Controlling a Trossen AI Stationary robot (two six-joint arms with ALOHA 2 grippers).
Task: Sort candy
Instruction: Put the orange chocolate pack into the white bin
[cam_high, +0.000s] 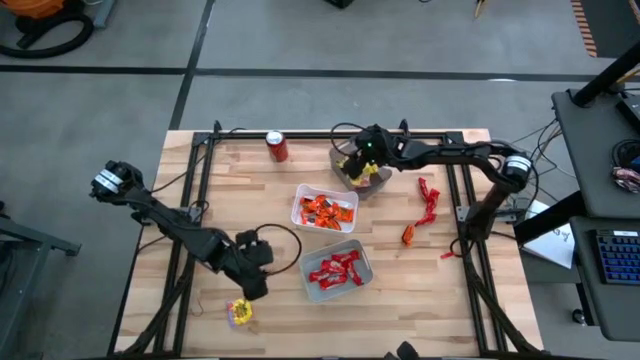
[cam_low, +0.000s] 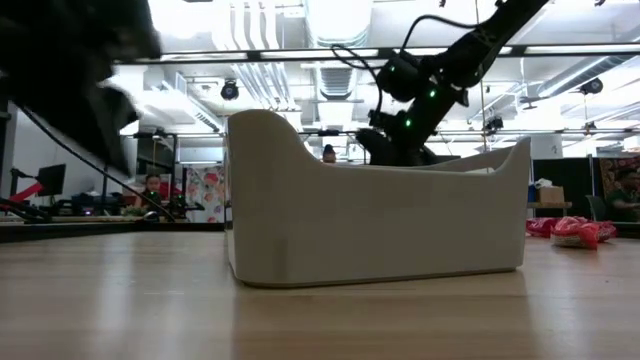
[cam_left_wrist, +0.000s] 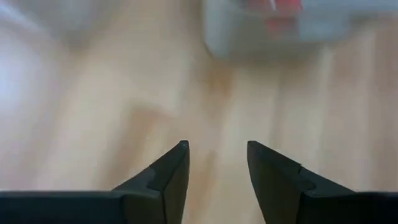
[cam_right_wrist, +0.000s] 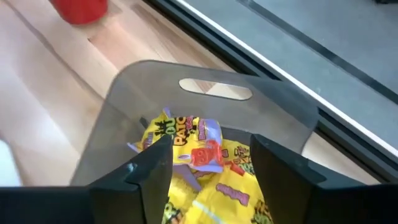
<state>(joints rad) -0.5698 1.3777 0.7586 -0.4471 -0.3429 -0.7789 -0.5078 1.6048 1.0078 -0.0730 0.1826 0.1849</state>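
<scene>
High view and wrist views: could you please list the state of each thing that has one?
Right gripper: open, over the yellow tray.
Left gripper: open, empty.
Yellow tray: holds yellow candy.
Orange tray: holds orange candy.
Red tray: holds red candy.
Soda can: upright.

two dark jointed arms (cam_high: 180, 228) — black cables, green light.

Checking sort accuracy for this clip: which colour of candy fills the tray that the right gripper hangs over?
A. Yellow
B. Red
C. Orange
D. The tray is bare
A. In the right wrist view the right gripper stands open over the grey tray, which holds yellow candy; the high view shows yellow wrappers there as well.
</scene>
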